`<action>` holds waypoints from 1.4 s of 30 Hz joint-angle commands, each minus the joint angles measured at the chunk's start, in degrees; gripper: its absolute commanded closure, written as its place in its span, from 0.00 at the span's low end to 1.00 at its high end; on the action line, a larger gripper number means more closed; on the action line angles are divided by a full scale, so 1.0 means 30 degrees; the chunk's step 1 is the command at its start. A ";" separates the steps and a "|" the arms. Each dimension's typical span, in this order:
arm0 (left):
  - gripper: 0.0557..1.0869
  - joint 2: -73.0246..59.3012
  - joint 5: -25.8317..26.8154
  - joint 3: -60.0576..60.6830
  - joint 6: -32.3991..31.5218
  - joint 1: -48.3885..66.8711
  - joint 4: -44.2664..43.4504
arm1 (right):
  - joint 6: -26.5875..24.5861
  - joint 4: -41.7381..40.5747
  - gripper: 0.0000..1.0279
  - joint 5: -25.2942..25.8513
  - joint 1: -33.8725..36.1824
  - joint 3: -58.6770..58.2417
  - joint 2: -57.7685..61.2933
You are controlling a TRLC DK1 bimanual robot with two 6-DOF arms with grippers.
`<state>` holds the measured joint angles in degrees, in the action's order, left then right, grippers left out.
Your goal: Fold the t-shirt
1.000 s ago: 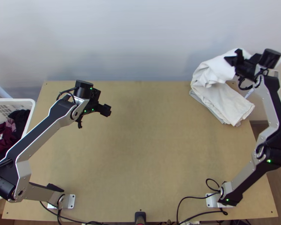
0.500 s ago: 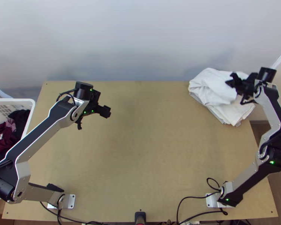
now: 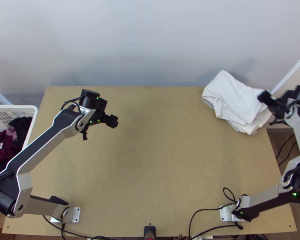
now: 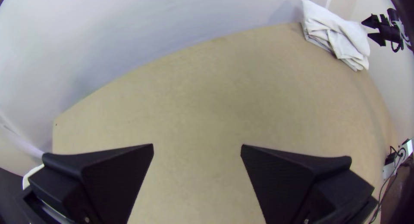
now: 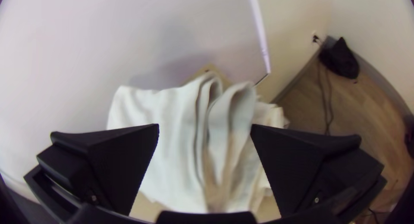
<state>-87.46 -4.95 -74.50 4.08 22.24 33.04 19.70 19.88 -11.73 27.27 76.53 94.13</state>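
My left gripper (image 3: 112, 120) hangs over the table's left part, far from the cloth; in the left wrist view the same left gripper (image 4: 197, 148) has its fingers wide apart with nothing between them. At the table's far right corner lies a stack of folded white cloth (image 3: 232, 98), its top layer loosely laid with a corner toward the wall. Beside the cloth's right edge is my right gripper (image 3: 265, 97). From its wrist camera, the right gripper (image 5: 205, 128) is open, with the white folds (image 5: 177, 116) beyond its fingers.
A white basket (image 3: 33, 109) of dark clothes stands at the table's left. The wooden table (image 3: 150, 160) stretches between the arms, with black cables along its near edge. A wall rises behind it. On the floor at right is a dark bag (image 5: 340, 59).
The right gripper has come down and right, off the cloth. The raised part of the white cloth has dropped onto the stack and lies flatter. The left arm has barely moved.
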 commanded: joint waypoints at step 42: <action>0.04 0.2112 0.0185 0.0107 -0.0040 -0.0997 0.0033 | -0.5103 -1.4536 0.05 0.9124 -0.7829 0.0476 0.3986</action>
<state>-83.18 -4.75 -74.08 4.10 19.62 32.95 4.45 -23.99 14.79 5.21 75.22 101.14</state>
